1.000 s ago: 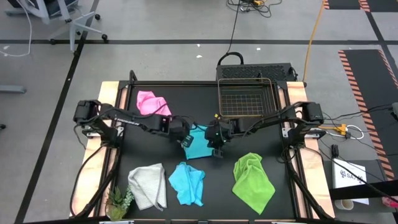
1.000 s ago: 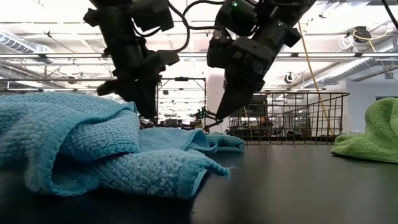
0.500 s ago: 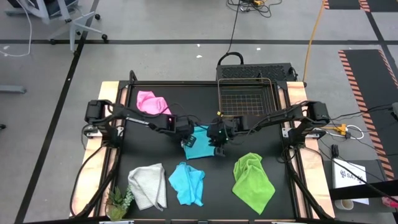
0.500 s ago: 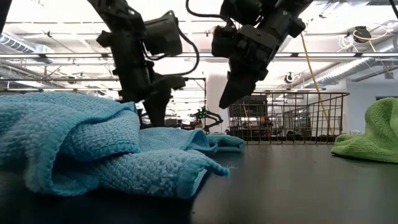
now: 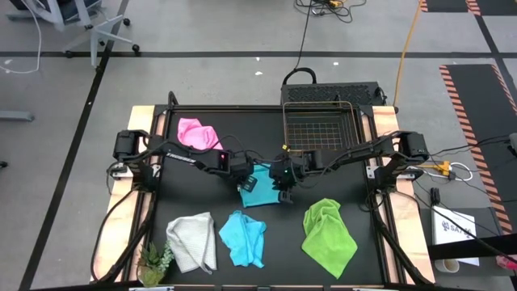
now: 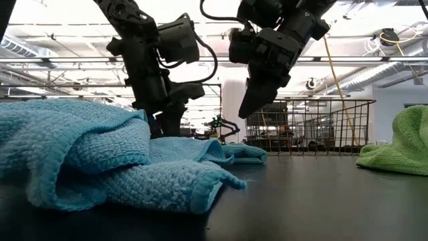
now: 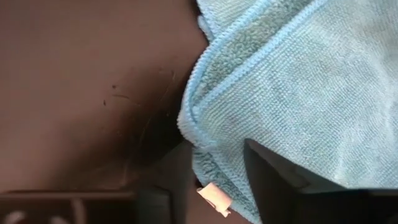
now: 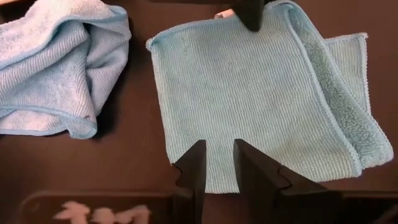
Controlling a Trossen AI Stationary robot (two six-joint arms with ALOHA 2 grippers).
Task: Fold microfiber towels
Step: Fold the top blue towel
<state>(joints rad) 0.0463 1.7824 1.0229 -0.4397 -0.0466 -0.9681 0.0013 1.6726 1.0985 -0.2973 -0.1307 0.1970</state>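
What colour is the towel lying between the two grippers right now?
Light blue. The folded towel shows best in the right wrist view.

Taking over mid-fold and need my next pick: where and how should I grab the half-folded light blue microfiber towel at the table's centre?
Take the half-folded light blue microfiber towel at its flat single-layer edge, probably the corner nearest the right gripper, coming straight down from above. That side lies thin and smooth on the black table; the opposite side is doubled over and bulkier. The left gripper sits at another corner.
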